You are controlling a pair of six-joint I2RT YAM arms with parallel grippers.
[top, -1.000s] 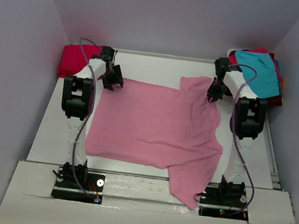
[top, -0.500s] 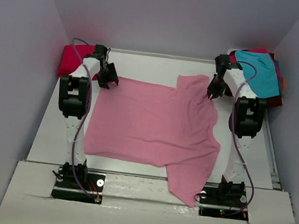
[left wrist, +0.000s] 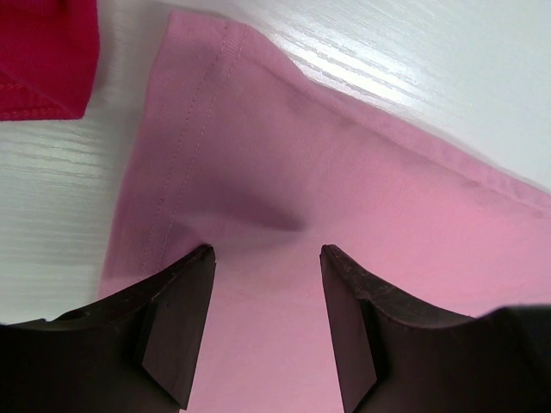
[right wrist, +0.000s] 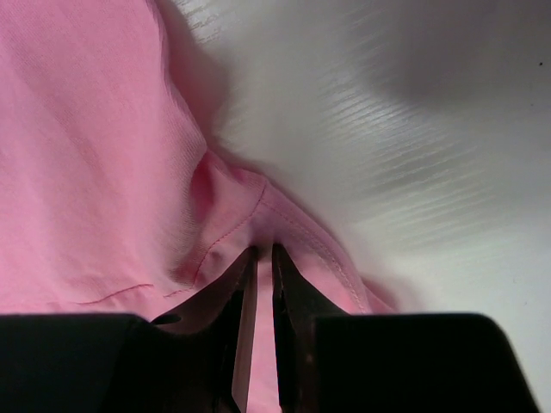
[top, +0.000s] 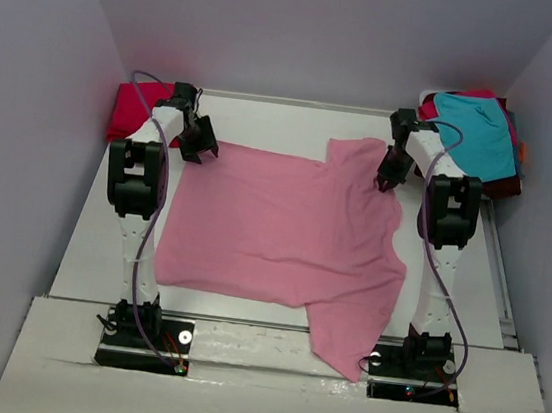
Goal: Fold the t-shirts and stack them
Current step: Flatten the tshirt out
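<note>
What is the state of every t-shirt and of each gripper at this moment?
pink t-shirt, unfolded, spread flat on the table, one sleeve over the near edge.
red t-shirt, lying at the far left, untouched.
teal t-shirt, heaped loosely at the far right.
left gripper, open over the pink t-shirt's corner.
right gripper, shut on the pink t-shirt's edge.

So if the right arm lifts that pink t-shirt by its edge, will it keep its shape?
Probably not: the pink t-shirt puckers into a ridge beside the right gripper, so it looks floppy. It lies thin and flat with soft wrinkles, likely light and apt to sag.
</note>
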